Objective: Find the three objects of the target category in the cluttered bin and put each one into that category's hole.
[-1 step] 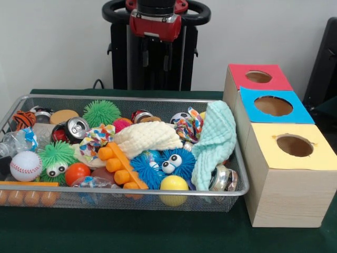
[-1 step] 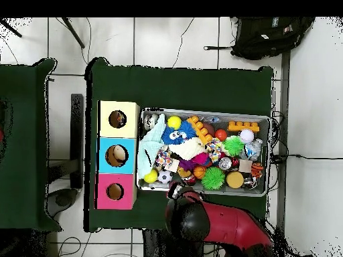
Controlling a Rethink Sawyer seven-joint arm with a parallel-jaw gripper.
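A wire bin (image 1: pixel 131 98) (image 2: pixel 201 111) is full of mixed toys. Crushed drink cans lie at the left (image 1: pixel 73 129), the back middle (image 1: pixel 141 115) and the right front corner (image 1: pixel 224 178). A mint cloth (image 1: pixel 216 139) (image 2: pixel 151 144) hangs over the right end, and a cream cloth (image 1: pixel 147 138) lies in the middle. A baseball (image 1: pixel 25 165), a yellow ball (image 1: pixel 174 187) and a blue spiky toy with eyes (image 1: pixel 163 164) sit near the front. The arm's end with the gripper (image 2: pixel 176 192) is drawn back beside the bin's edge, outside it.
Three wooden boxes stand in a row beside the bin, with a red top (image 1: pixel 239 74), a blue top (image 1: pixel 303 113) and a yellow top (image 1: pixel 321 153), each with a round hole. Green spiky balls (image 1: pixel 101 112) and an orange brick (image 1: pixel 121 166) add to the clutter.
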